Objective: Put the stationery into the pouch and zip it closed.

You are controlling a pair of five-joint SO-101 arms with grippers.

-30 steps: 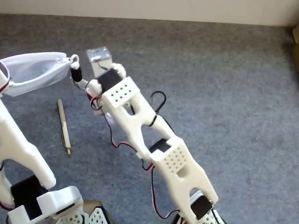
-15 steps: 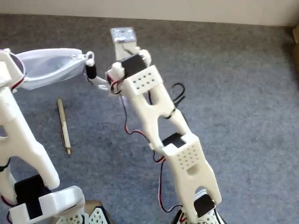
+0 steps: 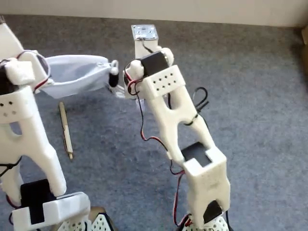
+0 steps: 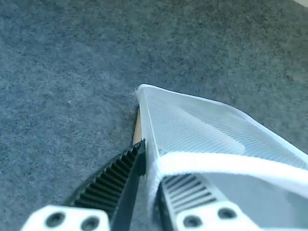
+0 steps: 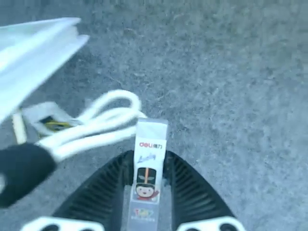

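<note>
I logged the left pincer (image 4: 147, 161) clamped on the mesh pouch (image 4: 202, 127)'s end and the right pincer (image 5: 147, 158) clamped on a small labelled item, pen (image 3: 65, 129) well apart from both.

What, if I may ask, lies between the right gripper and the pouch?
A looped white cord with a black end piece lies between the pouch and the right gripper, which clamps a small labelled item; the right wrist view shows it.

The desk (image 3: 255, 96) I work over has a grey, carpet-like covering, softly and evenly lit; along its far edge I see a pale wall (image 3: 202, 8)
</note>
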